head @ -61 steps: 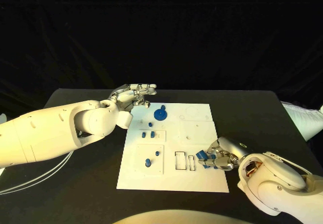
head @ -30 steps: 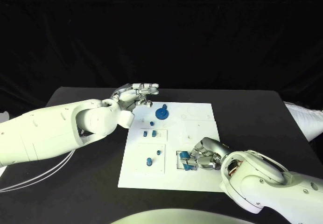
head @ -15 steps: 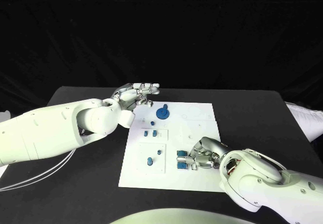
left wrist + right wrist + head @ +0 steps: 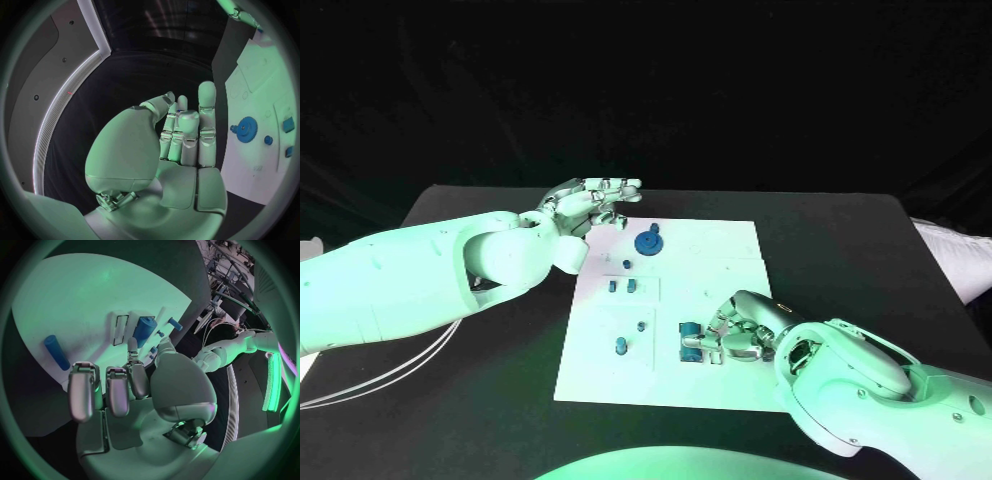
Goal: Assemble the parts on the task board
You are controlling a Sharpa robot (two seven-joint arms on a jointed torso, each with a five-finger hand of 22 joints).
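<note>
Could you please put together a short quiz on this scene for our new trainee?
1. True or false: the blue gear lies on the task board, at the end nearer the left robot hand.
2. Which hand reaches over the board's near end, close to two blue parts? A. the left robot hand. B. the right robot hand.
3. Fill in: the left robot hand holds ____.

Key: 1 true; 2 B; 3 nothing.
</note>
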